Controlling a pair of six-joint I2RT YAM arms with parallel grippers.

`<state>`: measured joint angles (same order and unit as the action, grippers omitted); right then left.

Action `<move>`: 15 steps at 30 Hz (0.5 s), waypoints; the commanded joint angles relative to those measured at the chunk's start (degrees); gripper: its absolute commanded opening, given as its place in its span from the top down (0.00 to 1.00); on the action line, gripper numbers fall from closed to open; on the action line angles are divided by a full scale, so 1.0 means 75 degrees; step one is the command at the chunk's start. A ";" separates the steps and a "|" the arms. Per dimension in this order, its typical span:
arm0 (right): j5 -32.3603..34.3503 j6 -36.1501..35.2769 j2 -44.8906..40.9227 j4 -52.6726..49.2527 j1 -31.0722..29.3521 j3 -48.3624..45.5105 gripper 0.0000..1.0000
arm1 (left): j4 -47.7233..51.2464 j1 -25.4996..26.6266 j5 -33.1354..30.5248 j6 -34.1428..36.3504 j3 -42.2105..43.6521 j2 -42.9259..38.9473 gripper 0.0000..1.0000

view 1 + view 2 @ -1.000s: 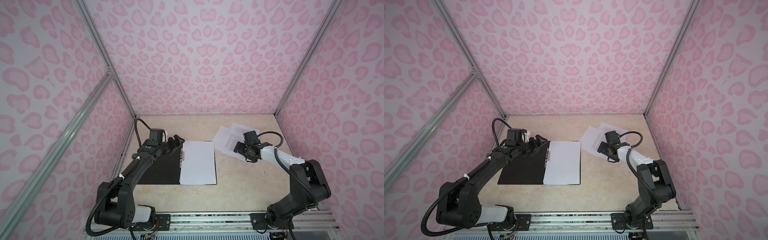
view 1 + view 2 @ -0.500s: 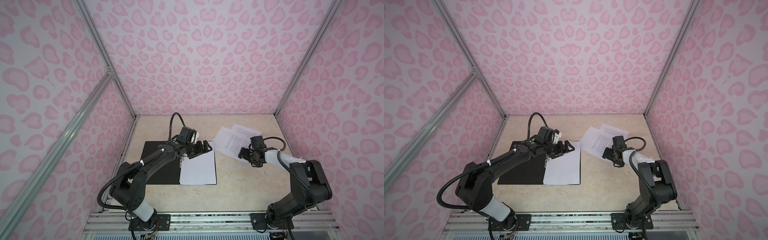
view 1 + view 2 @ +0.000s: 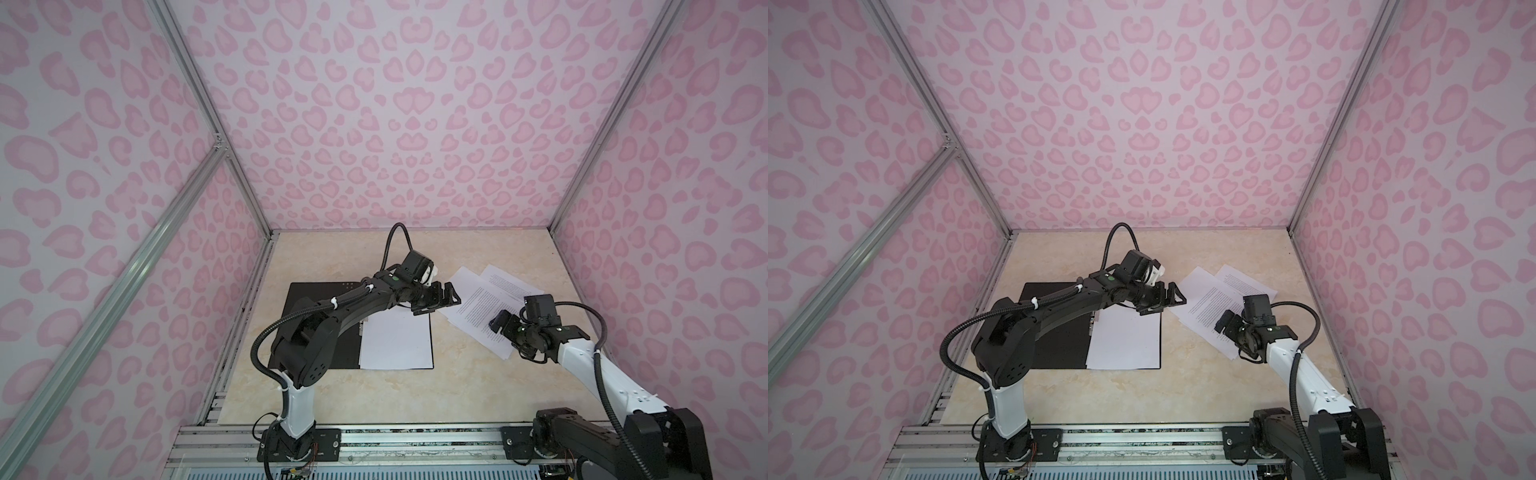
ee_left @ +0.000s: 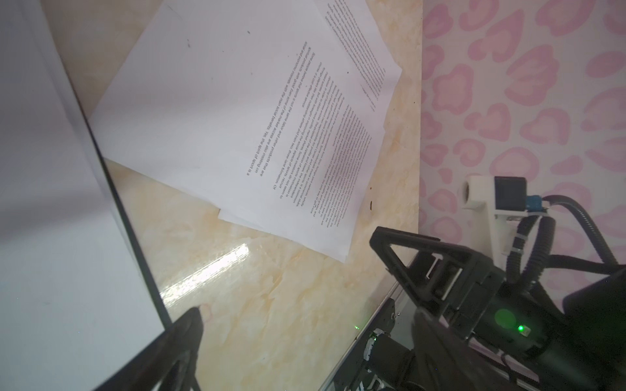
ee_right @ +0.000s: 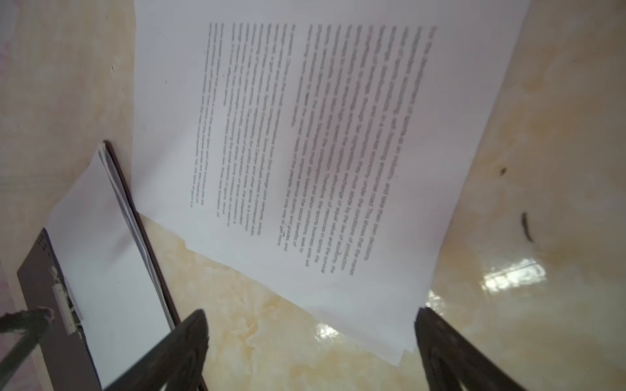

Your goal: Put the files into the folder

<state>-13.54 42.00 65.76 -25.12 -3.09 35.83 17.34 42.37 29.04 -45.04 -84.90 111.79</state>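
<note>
Moved: left gripper [image 3: 444, 297] has swung off the folder's black left half to its far right corner; right gripper [image 5: 310, 313] has drawn back along the files.
Files [image 3: 478, 303]: fanned printed sheets flat on the desk [image 3: 457, 395], right of the folder, one corner just at its right edge.
Folder [image 3: 1061, 349]: open, black inside up, a blank white sheet [image 3: 395, 340] on its right half.
In the way: left arm [image 3: 353, 303] crosses the folder; pink-patterned walls [image 3: 374, 124] close round the desk.
Left gripper: jaws apart, empty, just beside the files' nearest corner.
Right gripper: jaws wide, empty, above the stack's near end.
Hidden: sheet count unclear; spine clip [image 5: 64, 301] largely under the arm in both top views; whether the right gripper touches paper cannot be told.
</note>
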 commanded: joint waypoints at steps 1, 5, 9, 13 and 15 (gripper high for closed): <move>0.0149 -0.0452 0.0765 0.0307 0.0456 0.0587 0.04 | -0.0281 0.0200 0.0159 -0.0315 -0.0463 0.0441 0.03; 0.0423 -0.0996 0.2281 0.0281 0.1065 0.1702 0.04 | -0.0430 0.0496 -0.0110 -0.0665 -0.1193 0.1097 0.03; 0.0221 -0.1150 0.2889 0.1117 0.1569 0.2044 0.05 | -0.0444 0.0687 -0.0573 -0.0743 -0.2022 0.1802 0.02; 0.0176 -0.1582 0.3720 0.1061 0.1836 0.2807 0.04 | -0.0525 0.0754 -0.0586 -0.0922 -0.2735 0.2514 0.02; 0.0100 -0.1669 0.4045 0.0973 0.1966 0.3039 0.04 | -0.0527 0.0761 -0.0612 -0.0946 -0.2973 0.2759 0.02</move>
<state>-12.45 32.05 93.93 -17.89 10.63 57.21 14.66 48.01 25.54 -51.00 -105.16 130.45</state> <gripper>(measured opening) 0.958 0.976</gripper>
